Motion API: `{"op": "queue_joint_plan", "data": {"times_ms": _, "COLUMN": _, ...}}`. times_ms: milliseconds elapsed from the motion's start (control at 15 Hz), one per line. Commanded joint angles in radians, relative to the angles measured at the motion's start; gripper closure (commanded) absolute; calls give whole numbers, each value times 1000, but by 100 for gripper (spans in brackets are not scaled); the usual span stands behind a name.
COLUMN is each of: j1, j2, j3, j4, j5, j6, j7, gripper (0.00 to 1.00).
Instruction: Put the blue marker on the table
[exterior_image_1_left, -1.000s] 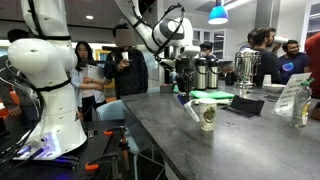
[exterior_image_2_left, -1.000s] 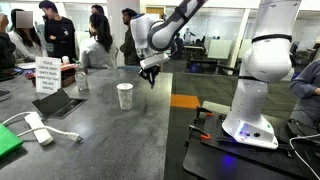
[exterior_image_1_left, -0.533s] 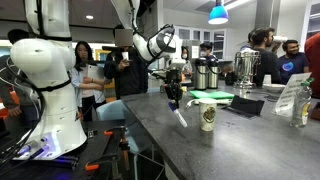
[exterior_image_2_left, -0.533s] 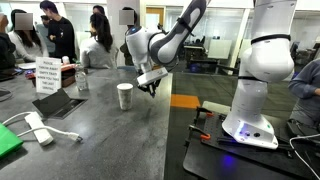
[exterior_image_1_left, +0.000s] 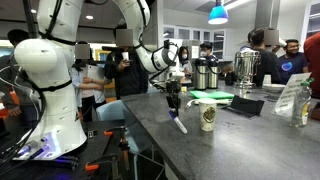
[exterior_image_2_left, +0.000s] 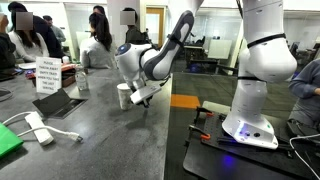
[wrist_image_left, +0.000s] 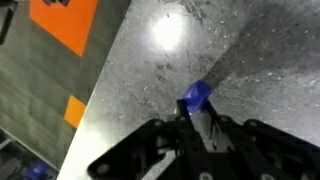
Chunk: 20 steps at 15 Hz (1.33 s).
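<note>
- Arm (exterior_image_1_left: 160, 55) sits lower than 0.5 s ago: the wrist comes down from above cup height to just over the table (exterior_image_1_left: 240, 150), mid-frame in both exterior views.
- Table is a dark grey slab filling the lower right of that exterior view. In the wrist view it is the speckled surface with glare at upper centre (wrist_image_left: 170, 40), and its edge runs diagonally with orange-patched floor (wrist_image_left: 65, 20) at upper left.
- Paper cup (exterior_image_1_left: 207, 115) stands upright just right of the tool in frame, near but apart. In an exterior view it shows at mid-left (exterior_image_2_left: 123, 95), partly behind the wrist.
- Gripper (exterior_image_1_left: 176, 106) points down, jaws narrow and clamped on the blue marker (exterior_image_1_left: 179, 123).
- Marker hangs below the jaws, tilted, with its lower end at or just above the table. Can't tell if it touches.
- Wrist view: the blue end (wrist_image_left: 196, 95) is at the jaw tips, with the whitish part below it toward the surface.
- Step in hand, my read: final lowering before release.
- Go down slowly until the tip touches, then open only a little so the marker lies down rather than drops.
- Let it fall away from the cup and the table edge, then lift straight up.
</note>
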Motion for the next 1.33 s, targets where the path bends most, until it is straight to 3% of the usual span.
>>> {"op": "queue_joint_plan", "data": {"times_ms": 0, "j1": 29, "j2": 36, "j3": -37, "j4": 63, "j5": -34, "j6": -8, "j7": 16, "gripper": 49}}
{"op": "queue_joint_plan", "data": {"times_ms": 267, "j1": -18, "j2": -5, "j3": -23, "j4": 70, "j5": 97, "j6": 17, "j7": -97, "gripper": 19}}
{"op": "queue_joint_plan", "data": {"times_ms": 400, "j1": -62, "j2": -54, "j3": 8, "j4": 48, "j5": 261, "j6": 31, "j7": -268, "gripper": 4}}
{"op": "queue_joint_plan", "data": {"times_ms": 467, "j1": -71, "j2": -82, "j3": 16, "j4": 42, "j5": 335, "j6": 11, "j7": -345, "gripper": 1}}
{"op": "queue_joint_plan", "data": {"times_ms": 733, "j1": -109, "j2": -218, "j3": 39, "j4": 44, "j5": 637, "j6": -87, "j7": -706, "gripper": 0}}
{"op": "queue_joint_plan", "data": {"times_ms": 867, "j1": -118, "j2": -266, "j3": 26, "j4": 70, "j5": 715, "j6": -183, "j7": -875, "gripper": 0}}
{"op": "queue_joint_plan", "data": {"times_ms": 1067, "j1": -141, "j2": -309, "j3": 4, "j4": 108, "j5": 678, "j6": -297, "j7": -1076, "gripper": 0}}
{"op": "queue_joint_plan", "data": {"times_ms": 1267, "j1": -165, "j2": -331, "j3": -9, "j4": 107, "j5": 603, "j6": -293, "j7": -1244, "gripper": 0}}
